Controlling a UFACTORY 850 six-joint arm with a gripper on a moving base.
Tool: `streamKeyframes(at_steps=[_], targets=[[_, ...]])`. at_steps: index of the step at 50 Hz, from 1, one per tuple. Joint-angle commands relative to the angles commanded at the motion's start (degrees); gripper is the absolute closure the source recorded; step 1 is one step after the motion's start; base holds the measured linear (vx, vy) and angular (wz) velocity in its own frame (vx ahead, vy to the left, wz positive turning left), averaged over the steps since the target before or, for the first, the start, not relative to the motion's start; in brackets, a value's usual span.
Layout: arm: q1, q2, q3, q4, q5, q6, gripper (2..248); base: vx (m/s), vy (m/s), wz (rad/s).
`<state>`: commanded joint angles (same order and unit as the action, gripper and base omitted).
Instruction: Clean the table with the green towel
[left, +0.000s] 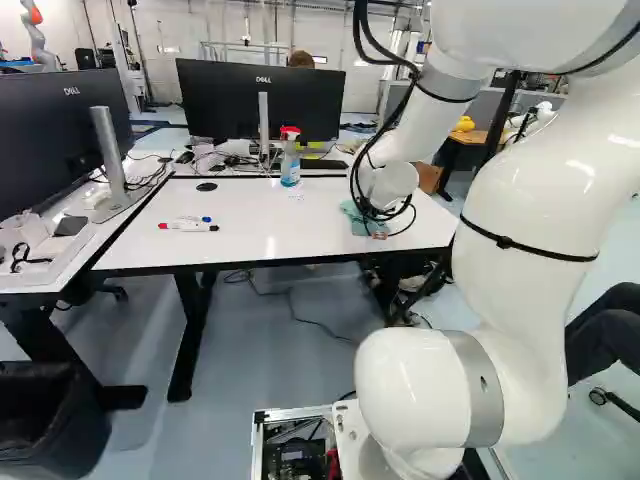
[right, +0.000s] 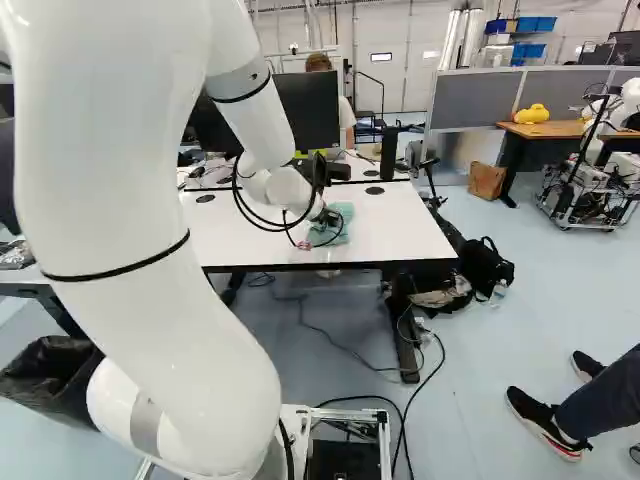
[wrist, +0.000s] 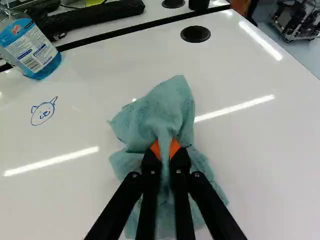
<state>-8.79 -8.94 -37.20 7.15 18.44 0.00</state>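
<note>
In the right base view my gripper (right: 328, 217) is low over the white table (right: 405, 225), at the green towel (right: 338, 228). The wrist view shows the gripper (wrist: 164, 150) shut on a bunched fold of the teal-green towel (wrist: 167, 105), its orange pads pinching the cloth from both sides. The rest of the towel spreads crumpled on the tabletop, ahead of and under the fingers. A small blue face drawing (wrist: 43, 111) marks the table beside the towel. In the left base view the towel (left: 355, 215) is partly hidden by the wrist and cables.
A spray bottle (left: 290, 160) with blue liquid stands near the table's far edge. Markers (left: 188, 225) lie on the table's left part. Monitors (left: 262, 100) stand beyond. Another robot (right: 600, 160) is at the far right. A person's leg (right: 600, 400) shows right of the base.
</note>
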Motion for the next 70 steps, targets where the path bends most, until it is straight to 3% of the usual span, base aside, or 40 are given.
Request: streamKeyframes(at_steps=[42, 70], targets=[[4.06, -8.86, -10.41, 0.0, 0.0, 0.0, 215, 0.0, 0.0, 0.0], [8.32, -5.87, -6.8, 0.0, 0.0, 0.0, 215, 0.0, 0.0, 0.0]])
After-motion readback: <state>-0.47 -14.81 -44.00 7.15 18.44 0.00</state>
